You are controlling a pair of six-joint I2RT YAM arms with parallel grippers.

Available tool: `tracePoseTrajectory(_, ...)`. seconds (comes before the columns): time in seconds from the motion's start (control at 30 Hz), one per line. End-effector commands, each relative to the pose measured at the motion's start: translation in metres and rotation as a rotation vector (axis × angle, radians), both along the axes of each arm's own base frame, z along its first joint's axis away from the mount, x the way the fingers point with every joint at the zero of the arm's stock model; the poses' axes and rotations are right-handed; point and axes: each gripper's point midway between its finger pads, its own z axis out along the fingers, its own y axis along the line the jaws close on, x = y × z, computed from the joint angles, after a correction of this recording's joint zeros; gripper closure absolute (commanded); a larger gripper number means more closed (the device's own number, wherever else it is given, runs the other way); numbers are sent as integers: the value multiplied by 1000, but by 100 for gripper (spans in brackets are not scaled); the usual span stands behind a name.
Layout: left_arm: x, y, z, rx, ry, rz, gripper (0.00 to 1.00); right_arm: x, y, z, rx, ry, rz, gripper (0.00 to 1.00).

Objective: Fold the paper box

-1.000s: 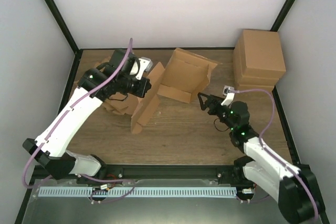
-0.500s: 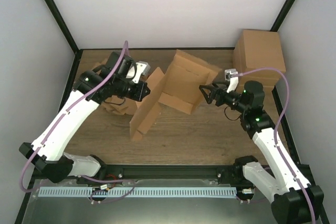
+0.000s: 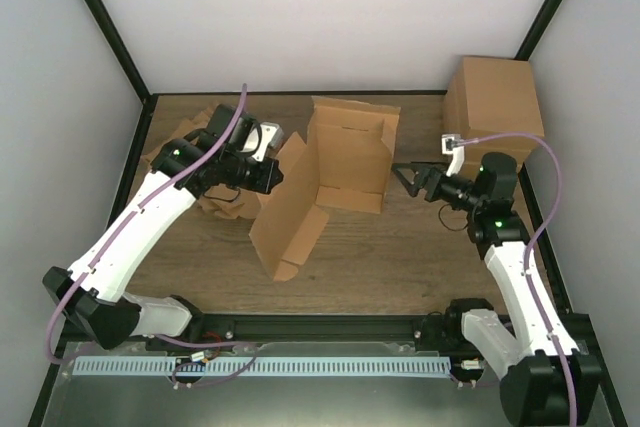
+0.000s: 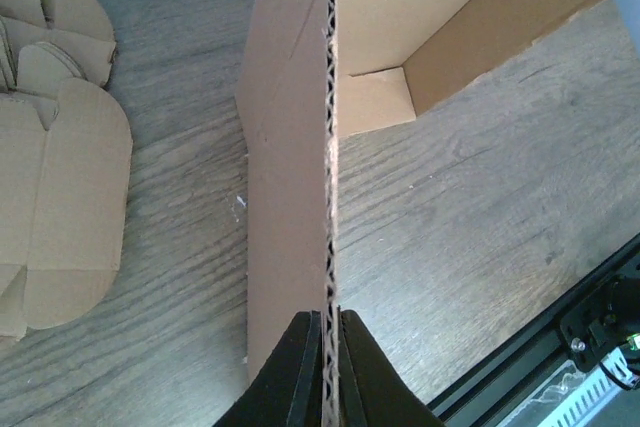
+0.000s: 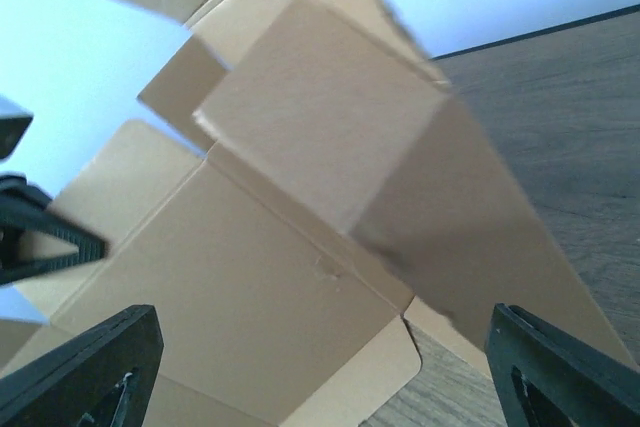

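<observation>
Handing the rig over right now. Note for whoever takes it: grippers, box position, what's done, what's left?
Left gripper: fingers shut on the edge of an upright panel of the paper box.
Right gripper: open, holding nothing, just right of the box and facing it.
Box: mid-table, between the heap of blanks and the stack of boxes.
Done: some panels stand upright.
Left: the box is open and unfinished; the remaining flaps need folding and tucking.
</observation>
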Motion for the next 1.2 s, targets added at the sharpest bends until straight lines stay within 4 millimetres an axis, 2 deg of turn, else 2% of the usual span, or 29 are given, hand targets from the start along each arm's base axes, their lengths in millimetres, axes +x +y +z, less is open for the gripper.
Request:
tracePoseTrajectory(0.0,5,1,-4,15,-6,-8,94,6,-8,16,117,24,7,9)
tracePoseTrajectory(0.1,2,-2,-5,8,-2,-36,94,18,-11,22,140,35,-21,9)
tracePoseTrajectory(0.3,0,-4,-5,3,-5,-59,91,47,-18,18,181,98,-95,17)
tracePoseTrajectory(0.53,-1,-6,-5,-5,-2,-78,90,70,-18,25,215,93,-93,21)
tracePoseTrajectory(0.67,-2,-9,-3,-20,-1,-89,89,83,-18,16,193,113,-91,23)
tracePoseTrajectory(0.83,-1,-15,3,-49,-8,-103,82,87,-15,-4,135,154,-59,23)
tracePoseTrajectory(0.9,0,-20,10,-75,-16,-116,76,88,-13,-13,112,173,-32,24)
tracePoseTrajectory(0.93,1,-22,14,-89,-22,-121,68,88,-12,-17,102,183,-25,24)
tracePoseTrajectory(1.03,8,-26,39,-140,-72,-103,30,88,-14,-24,79,189,-33,25)
tracePoseTrajectory(1.07,13,-25,53,-166,-102,-84,23,88,-14,-24,74,187,-37,25)
tracePoseTrajectory(1.17,30,-10,102,-303,-195,-19,17,88,-14,-26,71,188,-34,26)
